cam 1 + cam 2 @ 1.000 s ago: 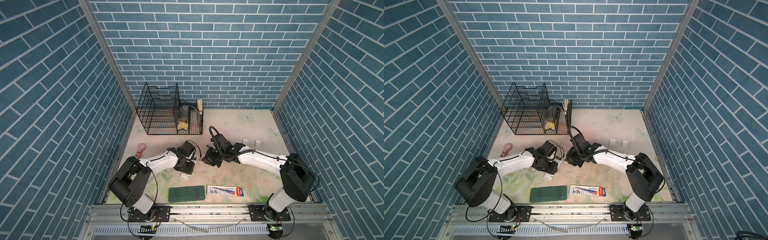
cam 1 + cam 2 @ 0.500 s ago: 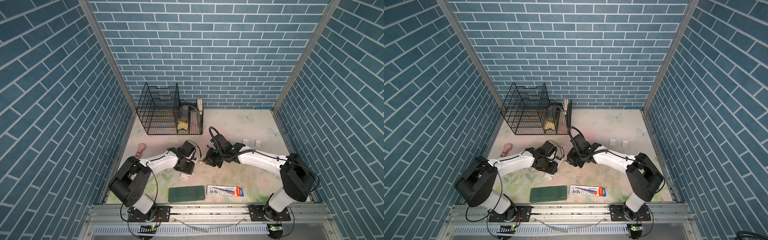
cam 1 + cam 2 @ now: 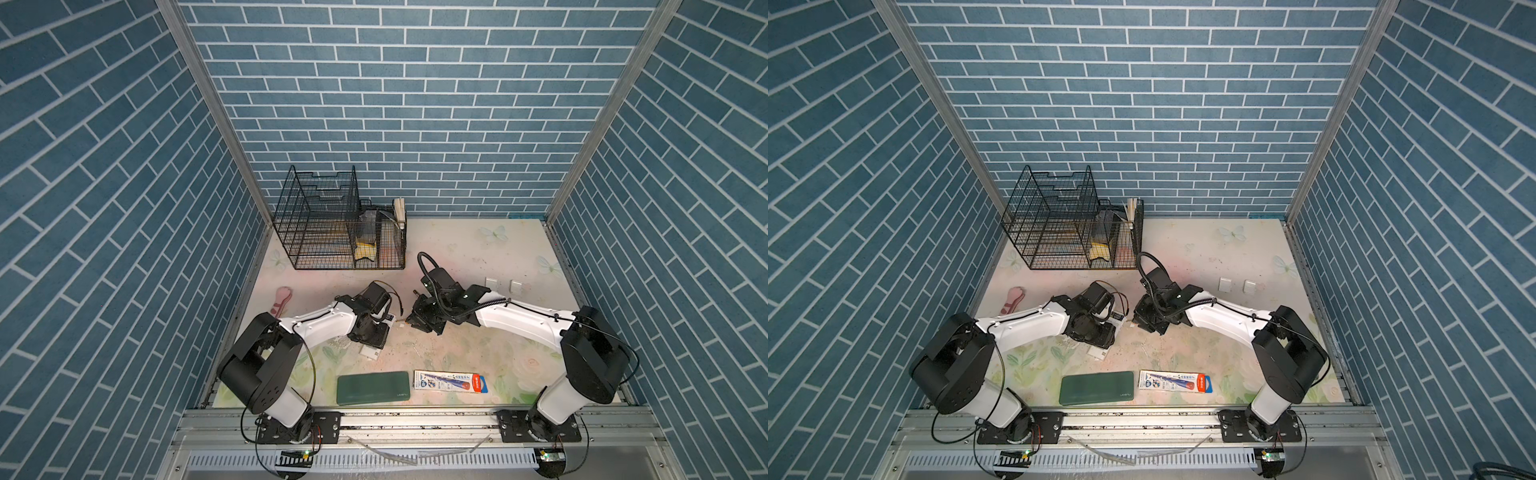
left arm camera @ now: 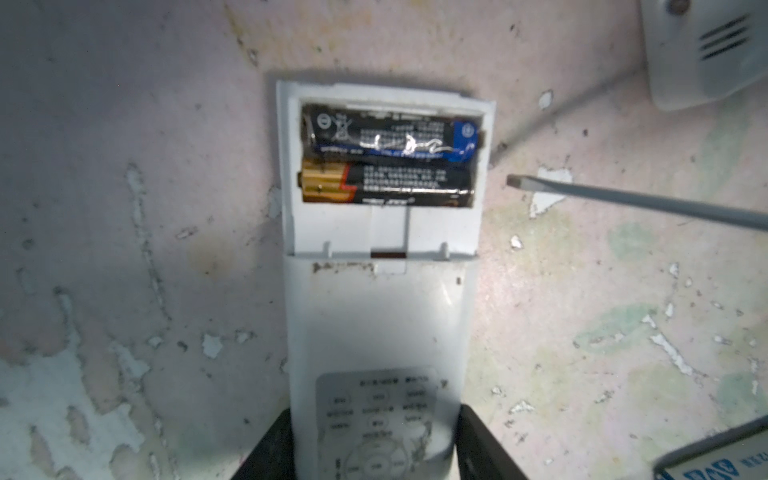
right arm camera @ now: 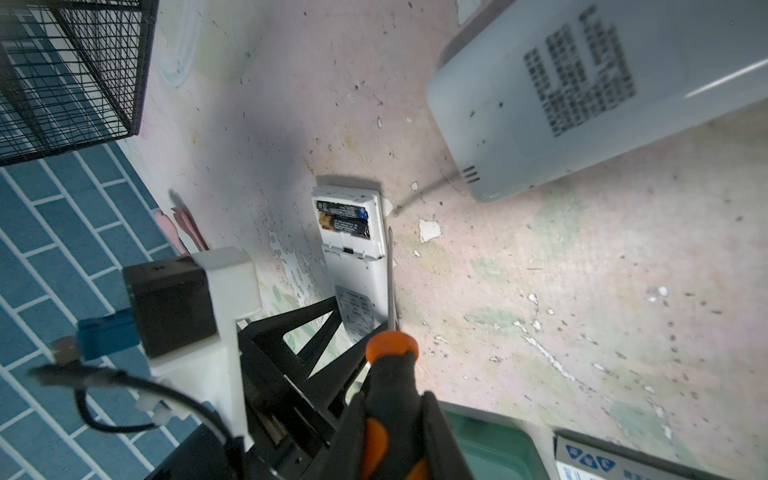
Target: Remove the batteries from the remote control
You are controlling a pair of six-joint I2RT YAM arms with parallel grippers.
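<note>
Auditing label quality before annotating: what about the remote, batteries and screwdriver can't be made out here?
batteries: print blurred in left wrist view; too small to pick out in both top views.
remote: button end cut off at left wrist view's edge; mostly under left gripper in a top view.
screwdriver: handle end cut off in right wrist view.

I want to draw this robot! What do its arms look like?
The left arm and right arm have smooth white links, chunky black joints and looping black cables. The left tool and right tool are black, angular plastic.
</note>
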